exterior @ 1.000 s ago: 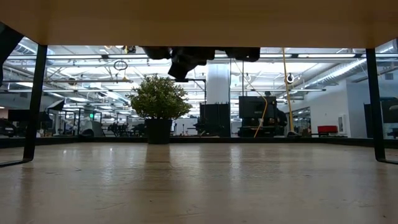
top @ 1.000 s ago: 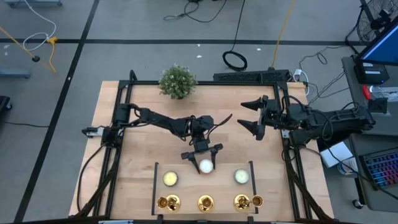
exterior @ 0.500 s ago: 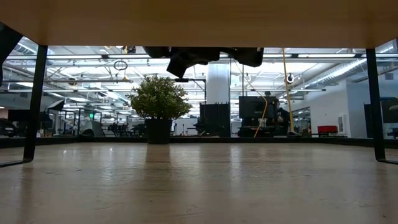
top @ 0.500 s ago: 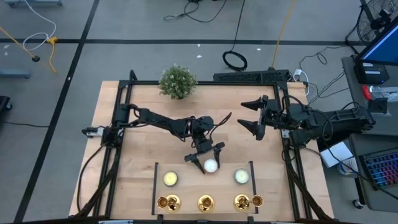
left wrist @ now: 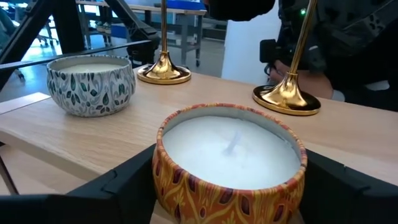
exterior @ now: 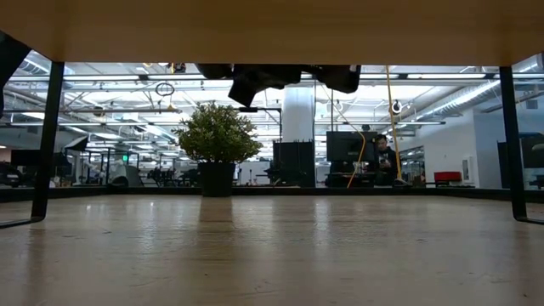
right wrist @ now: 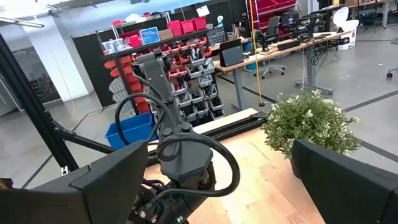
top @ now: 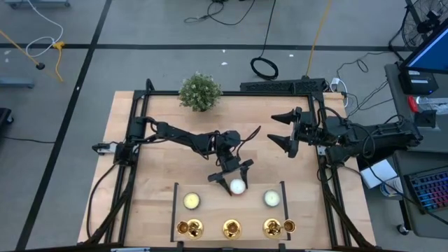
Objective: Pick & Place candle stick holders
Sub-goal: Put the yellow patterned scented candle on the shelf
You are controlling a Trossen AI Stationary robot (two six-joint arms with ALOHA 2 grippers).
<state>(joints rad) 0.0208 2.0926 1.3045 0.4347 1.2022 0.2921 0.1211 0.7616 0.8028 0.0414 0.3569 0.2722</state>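
At the near edge of the table [top: 150, 175], three brass candle stick holders [top: 232, 227] stand in a row, evenly spaced, with the right-hand one's own cup showing beside its base from above. In the left wrist view two of those holders show as slim stems on flared bases, one [left wrist: 164, 67] behind a patterned candle tin [left wrist: 91, 83] and one [left wrist: 287, 96] further to the side.

Just beyond the row sit three candles: a yellowish one [top: 192, 201] on the left, a pale one [top: 271, 199] on the right, and between them, set a little farther back, a white candle in an orange patterned tin [top: 237, 186]. The left gripper [top: 231, 176] is down at this middle candle with its fingers spread wide on either side of the tin; the left wrist view shows the tin [left wrist: 229, 163] filling the gap between the dark fingers [left wrist: 121, 183]. I cannot tell whether they press on it or stand just clear.

Farther back and to the right, the right gripper [top: 285, 130] hangs above the bare wood, well apart from the candles, its fingers splayed fully open with nothing between them.

At the far edge stands a bushy green potted plant [top: 199, 92], upright in a dark pot [exterior: 216, 178] in the low view.
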